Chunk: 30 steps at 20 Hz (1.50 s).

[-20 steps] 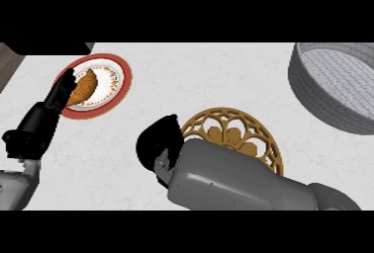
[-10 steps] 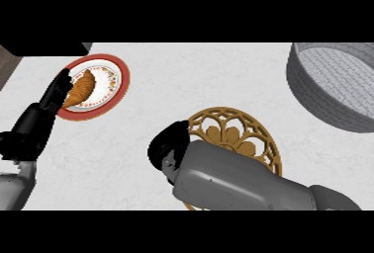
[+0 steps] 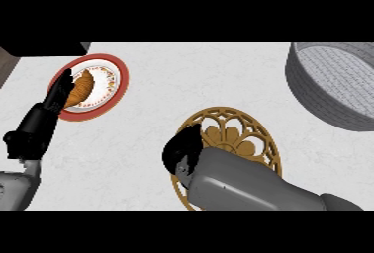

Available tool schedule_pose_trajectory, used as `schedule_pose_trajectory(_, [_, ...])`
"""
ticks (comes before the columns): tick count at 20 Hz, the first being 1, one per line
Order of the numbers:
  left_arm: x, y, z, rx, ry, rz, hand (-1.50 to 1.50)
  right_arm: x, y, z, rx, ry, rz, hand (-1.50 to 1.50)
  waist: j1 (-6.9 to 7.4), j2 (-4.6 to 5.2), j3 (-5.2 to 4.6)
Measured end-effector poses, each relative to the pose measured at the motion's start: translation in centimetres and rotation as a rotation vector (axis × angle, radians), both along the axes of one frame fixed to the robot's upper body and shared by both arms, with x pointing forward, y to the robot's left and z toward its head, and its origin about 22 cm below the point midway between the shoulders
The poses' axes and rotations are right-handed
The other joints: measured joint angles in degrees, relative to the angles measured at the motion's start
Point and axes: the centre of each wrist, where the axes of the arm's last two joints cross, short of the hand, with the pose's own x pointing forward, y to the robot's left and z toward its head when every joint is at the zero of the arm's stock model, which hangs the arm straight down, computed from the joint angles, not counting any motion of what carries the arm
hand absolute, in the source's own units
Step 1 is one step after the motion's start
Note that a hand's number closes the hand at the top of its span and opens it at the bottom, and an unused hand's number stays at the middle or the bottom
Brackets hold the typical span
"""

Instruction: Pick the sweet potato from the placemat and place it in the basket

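A round gold openwork placemat [image 3: 237, 133] lies at the counter's middle. My right hand [image 3: 182, 150] hangs over its left edge, and the grey forearm covers the mat's lower half. No sweet potato shows; whatever lies under the hand is hidden. The grey woven basket [image 3: 332, 86] stands at the upper right, well apart from the hand. My left hand [image 3: 40, 121] rests open at the left, its straight fingers pointing up over the rim of a red-rimmed plate [image 3: 110, 94].
On the red-rimmed plate lies a brown croissant-like pastry [image 3: 82, 88], partly behind the left hand's fingers. A dark block [image 3: 44, 48] sits at the counter's upper left corner. White counter stretches between the placemat and the basket.
My right hand and forearm have shifted rightward, further onto the placemat. The left hand, plate and basket stay where they were.
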Motion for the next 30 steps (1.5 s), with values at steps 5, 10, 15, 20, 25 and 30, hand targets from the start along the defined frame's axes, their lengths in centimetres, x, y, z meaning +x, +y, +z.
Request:
schedule_pose_trajectory(5, [-0.3,0.0,0.0,0.001,-0.004,-0.010,0.00,-0.4,-1.6,-0.2,-0.007,-0.016,0.008,-1.50,0.44,0.10,0.03])
schedule_pose_trajectory(10, [-0.3,-0.8,0.3,-0.005,-0.005,-0.011,0.00,-1.3,-2.6,-1.2,-0.020,-0.035,0.003,-1.50,0.62,0.16,0.04])
schedule_pose_trajectory(15, [-0.1,-1.0,0.7,-0.002,-0.002,-0.016,0.00,-1.9,-3.9,-1.6,-0.013,-0.043,-0.010,-1.50,0.70,0.24,0.05])
schedule_pose_trajectory(20, [0.4,-0.5,0.5,-0.001,-0.001,-0.017,0.00,-2.0,-4.5,-1.7,-0.009,-0.039,-0.023,-1.50,0.79,0.31,0.03])
schedule_pose_trajectory(25, [0.4,-0.7,0.2,-0.002,-0.004,-0.017,0.00,-2.5,-5.6,-2.4,-0.033,-0.056,-0.044,-1.50,0.87,0.24,0.04])
schedule_pose_trajectory(30, [0.0,-0.5,0.0,0.001,-0.004,-0.017,0.00,-2.6,-5.8,-2.8,-0.046,-0.066,-0.068,-1.50,1.04,0.20,0.03])
